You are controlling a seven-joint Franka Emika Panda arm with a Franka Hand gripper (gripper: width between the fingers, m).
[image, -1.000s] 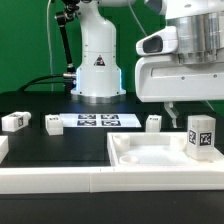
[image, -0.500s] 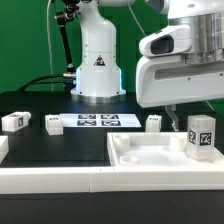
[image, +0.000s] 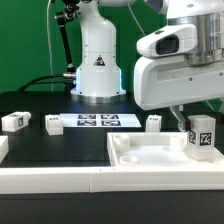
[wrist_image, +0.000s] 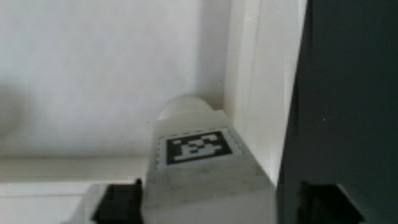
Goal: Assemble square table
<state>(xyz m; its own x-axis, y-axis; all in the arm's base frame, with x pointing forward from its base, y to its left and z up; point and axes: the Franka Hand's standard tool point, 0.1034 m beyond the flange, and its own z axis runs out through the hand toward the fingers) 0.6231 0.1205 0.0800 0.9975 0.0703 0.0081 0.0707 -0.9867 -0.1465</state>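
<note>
Gripper [image: 193, 124] hangs from the arm's bulky white head at the exterior view's right, its fingers down around an upright leg [image: 201, 135]. The wrist view shows that leg [wrist_image: 196, 148] between the two dark fingers [wrist_image: 118, 203], but I cannot tell whether they press on it or stand just off its sides. The black work surface [image: 30, 140] spreads wide and bare on the exterior view's left. The white robot base [image: 97, 70] stands at the back. The long border wall [image: 60, 180] runs along the near edge. The square table top [image: 150, 158] lies just behind that wall on the exterior view's right, with its raised rim up and most of its floor uncovered. The gripped-at leg stands in the top's near corner on that side. In the wrist view the rim [wrist_image: 249, 80] runs right beside the leg, with black surface beyond it, so there is little room there and far more toward the top's bare floor [wrist_image: 89, 80]. The marker board [image: 98, 120] lies flat in front of the base. One loose leg [image: 153, 122] sits near the top's far edge. Another leg [image: 50, 123] is just beside the board. A third leg [image: 14, 121] is farthest out, well apart from the top.
</note>
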